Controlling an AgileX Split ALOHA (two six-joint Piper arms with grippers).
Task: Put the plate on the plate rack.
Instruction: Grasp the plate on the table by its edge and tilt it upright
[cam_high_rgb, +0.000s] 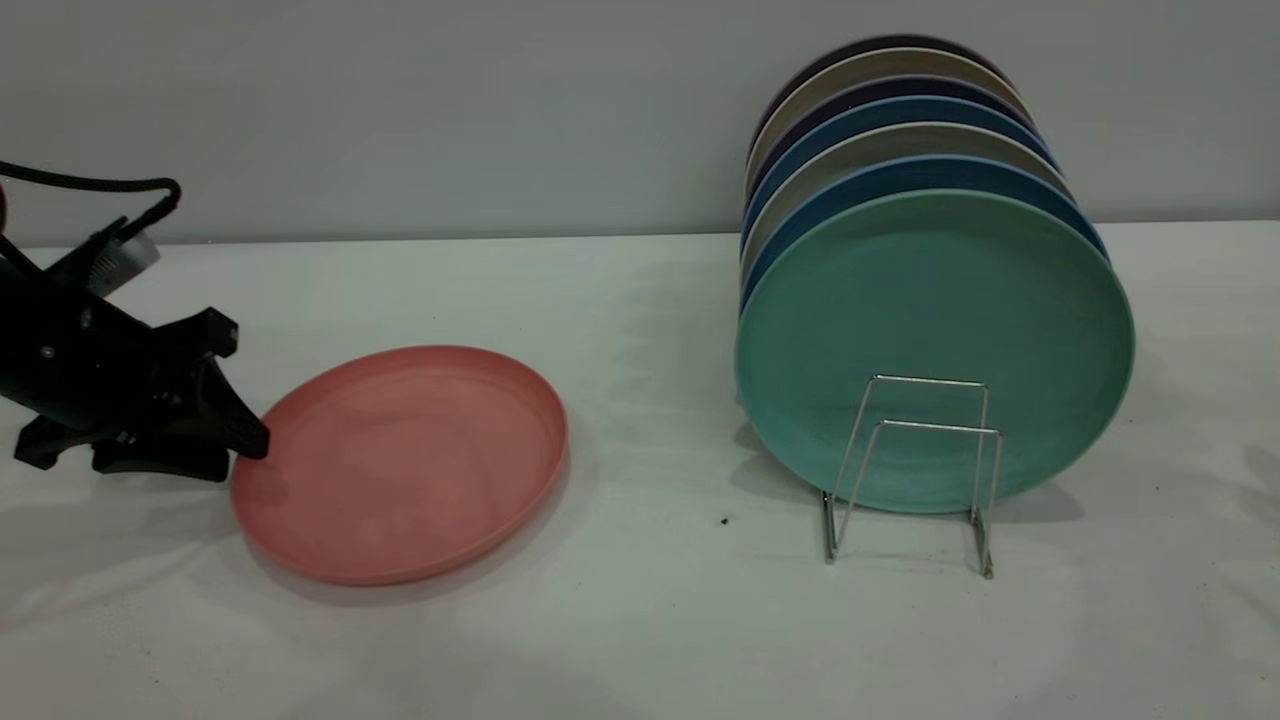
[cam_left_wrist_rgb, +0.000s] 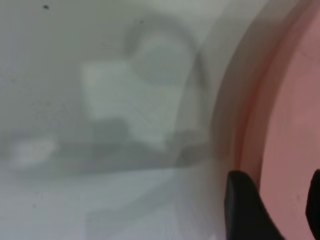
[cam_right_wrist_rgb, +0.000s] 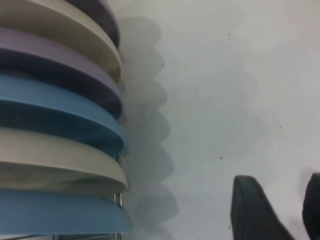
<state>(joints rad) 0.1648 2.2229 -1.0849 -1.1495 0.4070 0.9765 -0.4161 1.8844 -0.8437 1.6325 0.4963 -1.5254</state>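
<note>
The salmon-pink plate (cam_high_rgb: 400, 460) lies flat on the white table, left of centre. My left gripper (cam_high_rgb: 245, 445) is low at the plate's left rim, open. In the left wrist view (cam_left_wrist_rgb: 280, 200) one finger (cam_left_wrist_rgb: 245, 210) is at the rim and the other is over the plate's inside (cam_left_wrist_rgb: 295, 125). The plate rack (cam_high_rgb: 940, 427) stands at the right, its two front wire loops bare. My right gripper (cam_right_wrist_rgb: 277, 200) is out of the exterior view. It hangs open and empty above the table beside the racked plates.
The rack holds several upright plates: a mint-green plate (cam_high_rgb: 935, 330) in front, with blue (cam_high_rgb: 900, 175), beige and purple ones behind. Their edges (cam_right_wrist_rgb: 60, 115) and a rack wire (cam_right_wrist_rgb: 119, 200) show in the right wrist view. A grey wall runs behind the table.
</note>
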